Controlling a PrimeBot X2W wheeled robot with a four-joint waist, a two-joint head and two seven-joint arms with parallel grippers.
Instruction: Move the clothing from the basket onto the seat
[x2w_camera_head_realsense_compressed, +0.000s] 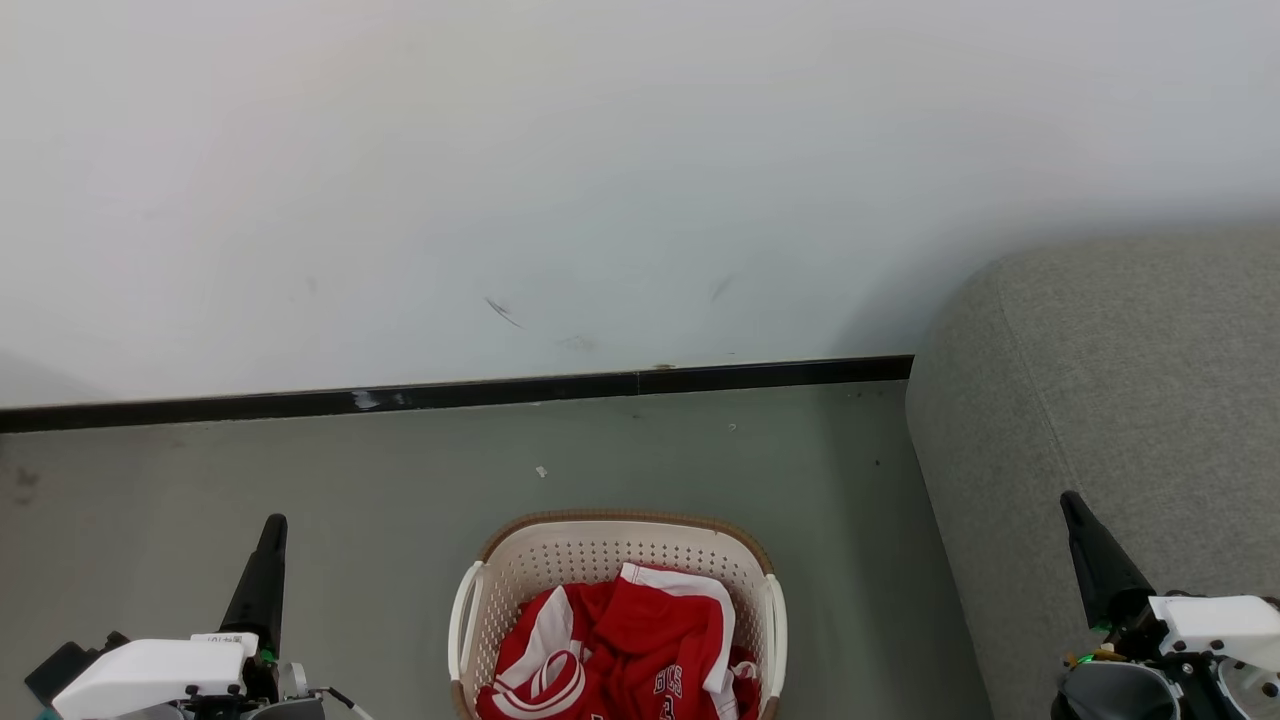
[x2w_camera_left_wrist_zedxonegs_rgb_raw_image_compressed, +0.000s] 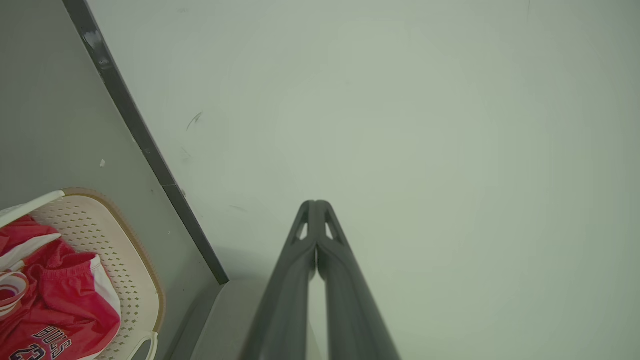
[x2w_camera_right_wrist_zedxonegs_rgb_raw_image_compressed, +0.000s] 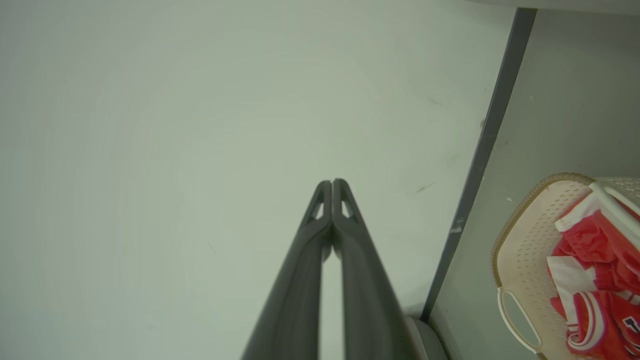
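Crumpled red clothing (x2w_camera_head_realsense_compressed: 620, 650) fills the cream basket (x2w_camera_head_realsense_compressed: 600, 550) on the floor beside the grey seat (x2w_camera_head_realsense_compressed: 1100, 380).

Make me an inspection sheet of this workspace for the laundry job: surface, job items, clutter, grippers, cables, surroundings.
Surface: grey floor, smooth, with the basket standing on it.
Job's things: red clothing piled in the basket; the seat stands to the basket's right, with no garment on the part in view.
Clutter: small white speck on the floor behind the basket.
Grippers: left gripper and right gripper both shut, holding nothing, one on each side of the basket.
Cables: thin wire by the left wrist.
Surroundings: white wall with scuff marks; dark baseboard.
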